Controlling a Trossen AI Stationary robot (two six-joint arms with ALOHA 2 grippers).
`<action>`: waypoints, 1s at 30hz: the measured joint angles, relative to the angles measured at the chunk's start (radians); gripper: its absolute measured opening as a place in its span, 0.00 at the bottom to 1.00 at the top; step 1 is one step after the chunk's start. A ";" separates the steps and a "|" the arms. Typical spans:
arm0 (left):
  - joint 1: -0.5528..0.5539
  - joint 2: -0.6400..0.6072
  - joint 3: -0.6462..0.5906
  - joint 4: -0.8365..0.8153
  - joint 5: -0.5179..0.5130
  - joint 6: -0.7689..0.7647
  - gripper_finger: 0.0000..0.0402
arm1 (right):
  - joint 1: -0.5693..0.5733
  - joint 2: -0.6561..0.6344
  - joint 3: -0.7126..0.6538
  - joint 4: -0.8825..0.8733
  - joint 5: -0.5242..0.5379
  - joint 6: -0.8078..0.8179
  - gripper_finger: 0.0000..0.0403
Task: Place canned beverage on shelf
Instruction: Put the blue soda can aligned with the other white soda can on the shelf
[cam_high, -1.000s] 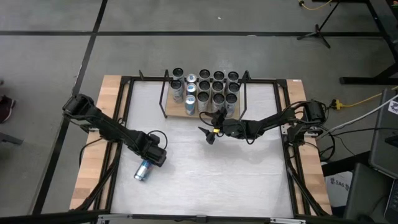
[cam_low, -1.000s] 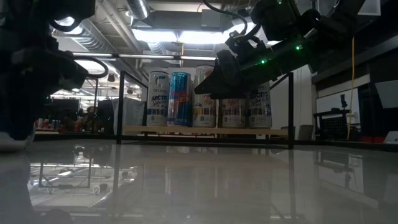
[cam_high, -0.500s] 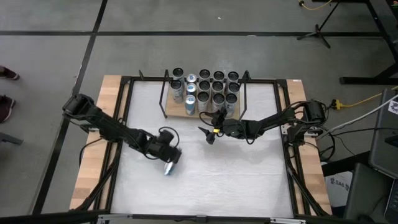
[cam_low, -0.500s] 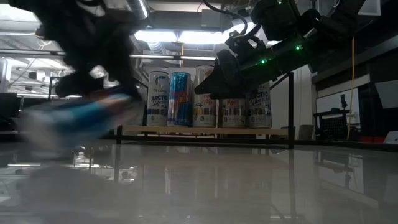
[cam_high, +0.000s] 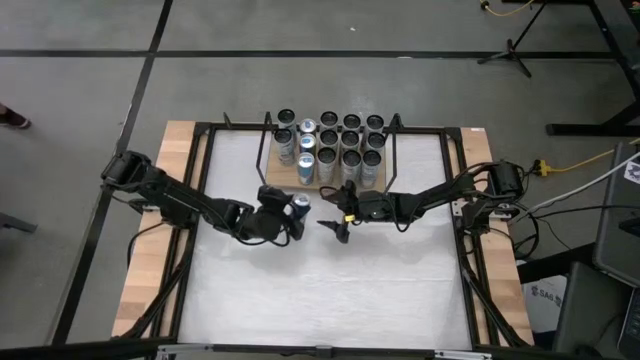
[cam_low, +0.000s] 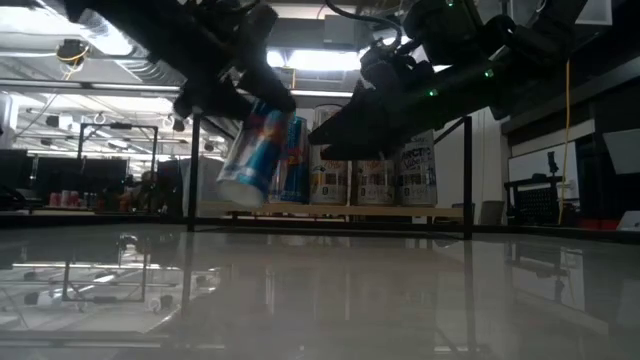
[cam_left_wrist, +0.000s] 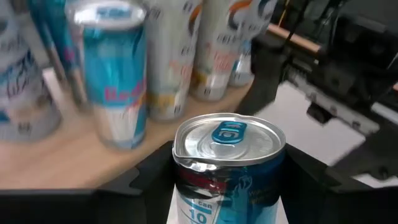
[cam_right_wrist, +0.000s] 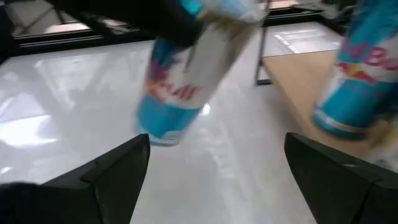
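- The left tool (cam_high: 290, 222) gripped a blue and silver beverage can (cam_low: 252, 150), holding it off the white bench (cam_high: 330, 290) just in front of the shelf (cam_high: 288, 182).
- That can hung tilted, its pale base lower and toward the left in the low view; the left wrist view showed its silver lid with a blue pull tab (cam_left_wrist: 228, 132) between the dark fingers (cam_left_wrist: 149, 174).
- Its lettering was smeared and hard to read.
- The shelf's wooden board carried rows of upright cans (cam_high: 340, 145), their labels mostly unreadable from above.
- The right tool (cam_high: 337, 228) hovered beside the held can, its fingers (cam_right_wrist: 115, 171) spread wide and holding nothing.
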 joint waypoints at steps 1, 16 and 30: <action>0.005 0.000 0.000 0.027 0.000 0.032 0.53 | 0.000 0.000 0.000 0.000 -0.017 0.000 0.90; 0.026 0.000 0.000 0.373 0.013 0.391 0.53 | 0.000 -0.001 0.000 0.186 -0.094 0.055 0.90; 0.044 0.000 0.000 0.606 0.098 0.556 0.53 | 0.000 -0.001 0.000 0.244 -0.121 0.056 0.90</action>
